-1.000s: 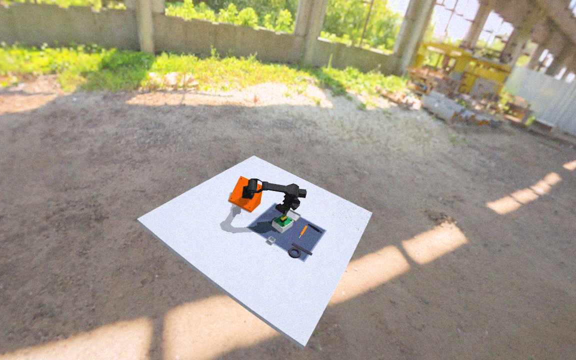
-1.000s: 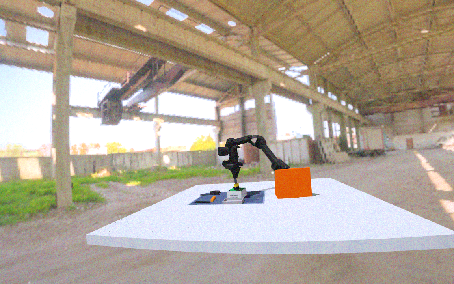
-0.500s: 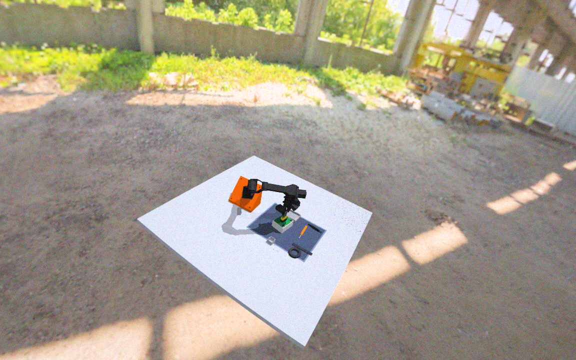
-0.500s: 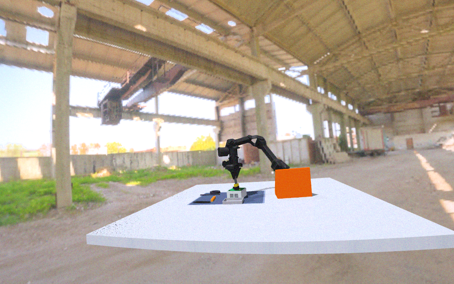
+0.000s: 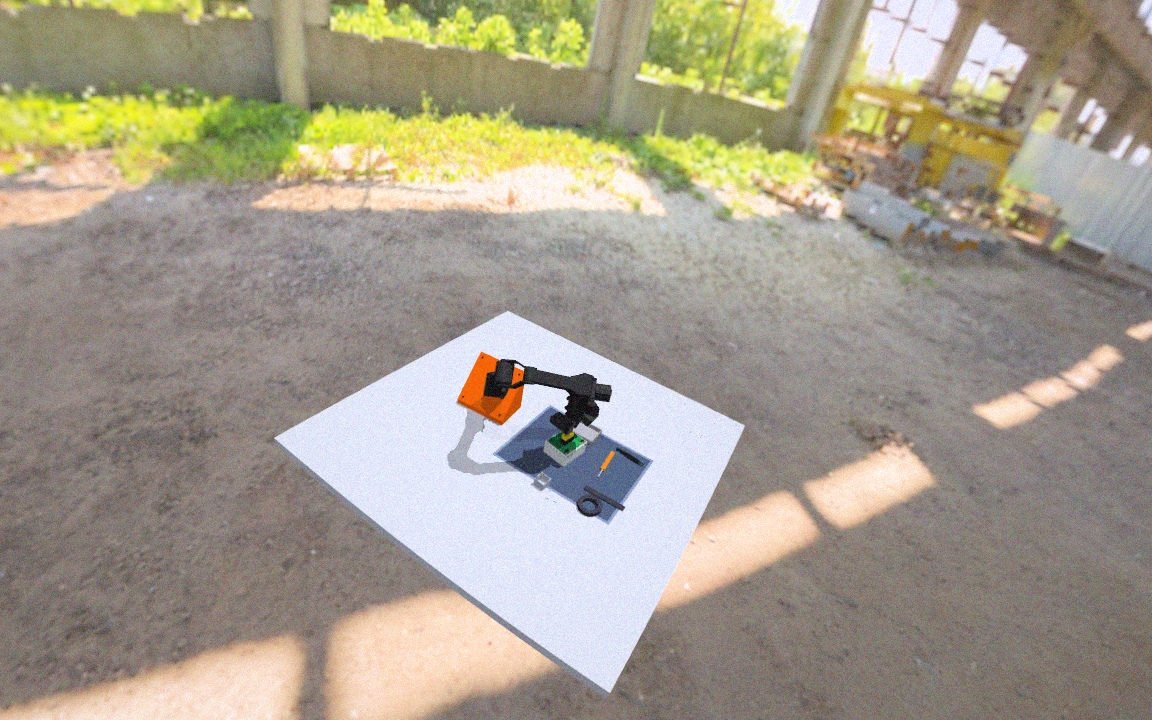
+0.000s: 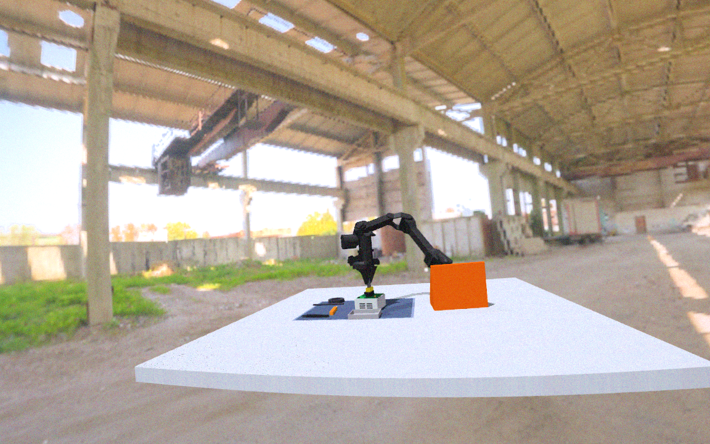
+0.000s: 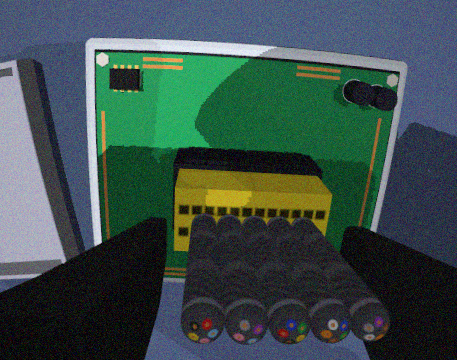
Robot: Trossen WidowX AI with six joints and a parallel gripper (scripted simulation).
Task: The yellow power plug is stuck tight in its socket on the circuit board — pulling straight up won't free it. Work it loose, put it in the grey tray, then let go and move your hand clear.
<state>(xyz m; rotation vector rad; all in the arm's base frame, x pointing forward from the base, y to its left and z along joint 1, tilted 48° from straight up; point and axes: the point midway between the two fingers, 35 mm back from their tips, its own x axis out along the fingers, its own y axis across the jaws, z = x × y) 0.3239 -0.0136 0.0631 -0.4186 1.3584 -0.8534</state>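
The yellow power plug [image 5: 567,437] [image 6: 369,290] [image 7: 253,186] sits upright at the black socket [image 7: 243,159] on the green circuit board [image 6: 378,296] [image 7: 178,110], with a bundle of dark cables coming out of it toward the wrist camera. How deep it sits is hard to tell. My gripper [image 6: 368,285] [image 7: 256,240] points down at the plug. Its fingers stand open on either side, with a visible gap to the plug at both sides in the wrist view. The grey tray [image 5: 593,433] [image 6: 365,315] [image 7: 13,175] is beside the board's housing, at the left in the wrist view, with no plug in it.
The blue-grey mat [image 5: 620,483] [image 6: 402,309] also bears an orange-handled screwdriver [image 5: 606,461] [image 6: 333,311], a black pen-like tool [image 5: 628,456] and a dark bar [image 5: 605,498] beside a black ring. A small pale box [image 5: 541,481] lies at the mat's edge. The orange block [image 5: 477,394] [image 6: 458,285] carries the arm.
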